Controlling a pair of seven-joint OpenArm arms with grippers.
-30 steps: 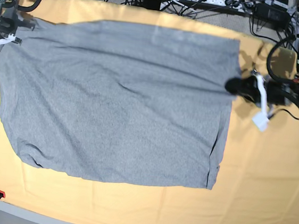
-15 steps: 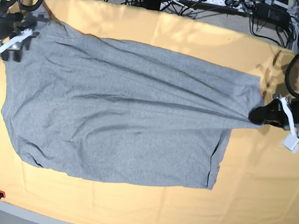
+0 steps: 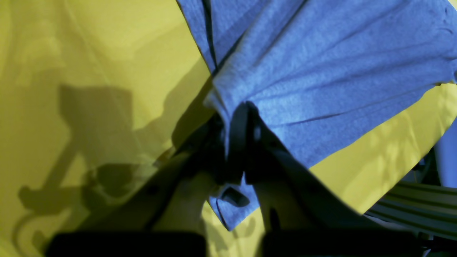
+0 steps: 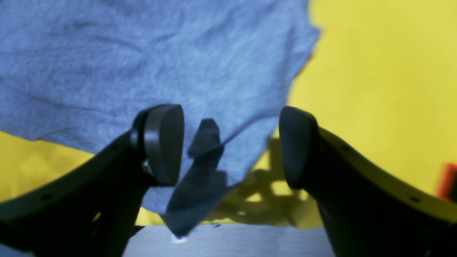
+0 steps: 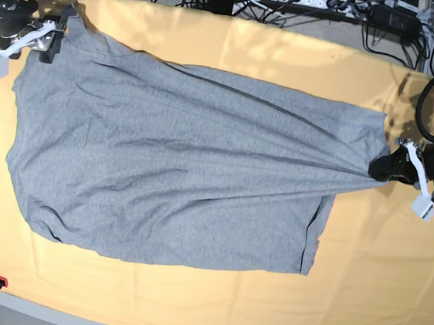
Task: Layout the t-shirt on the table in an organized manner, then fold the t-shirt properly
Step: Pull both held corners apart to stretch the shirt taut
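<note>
Shirt: the t-shirt (image 5: 169,173) lies spread across the table (image 5: 375,288).
Left gripper (image 3: 235,117): clenched on a bunched edge; you pull gently outward.
Right gripper (image 4: 230,142): fingers spread, empty; regrasp the far corner squarely.

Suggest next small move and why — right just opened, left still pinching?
Probably open the left gripper too. It is shut on a bunched corner of the t-shirt, dragging creases across it, while the right gripper stands open, gripping nothing. Releasing should let that corner settle on the table.
</note>
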